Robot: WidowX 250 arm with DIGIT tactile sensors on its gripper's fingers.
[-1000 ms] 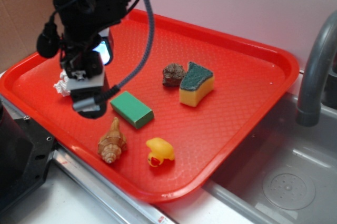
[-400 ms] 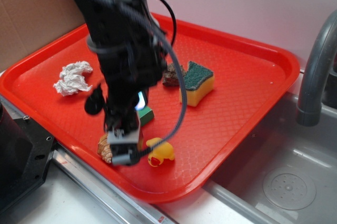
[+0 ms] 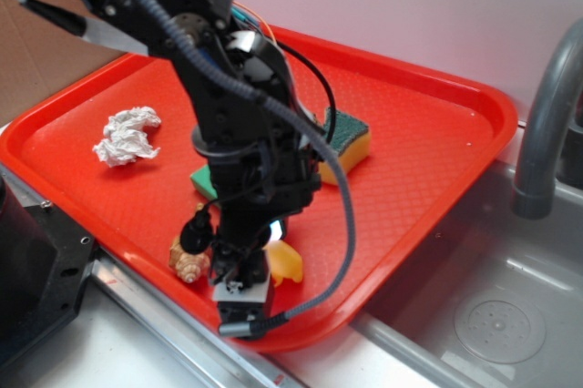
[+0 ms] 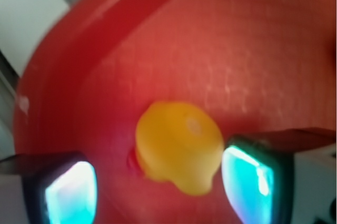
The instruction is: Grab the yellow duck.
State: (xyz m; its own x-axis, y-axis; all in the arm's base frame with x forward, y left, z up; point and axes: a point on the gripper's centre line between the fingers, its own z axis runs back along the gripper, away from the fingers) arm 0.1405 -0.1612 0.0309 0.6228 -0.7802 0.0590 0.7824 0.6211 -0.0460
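The yellow duck (image 4: 179, 153) sits on the red tray (image 4: 253, 34) near its front rim, right between the fingers (image 4: 71, 192), which are spread apart and holding nothing. It's a bit closer to the right-hand pad, so closing should catch it.

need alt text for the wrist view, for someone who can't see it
A blurred close-up looks down on a yellow duck lying on a red tray, between the two glowing teal pads of an open gripper. The right pad is nearly touching the duck; the left stands well clear.
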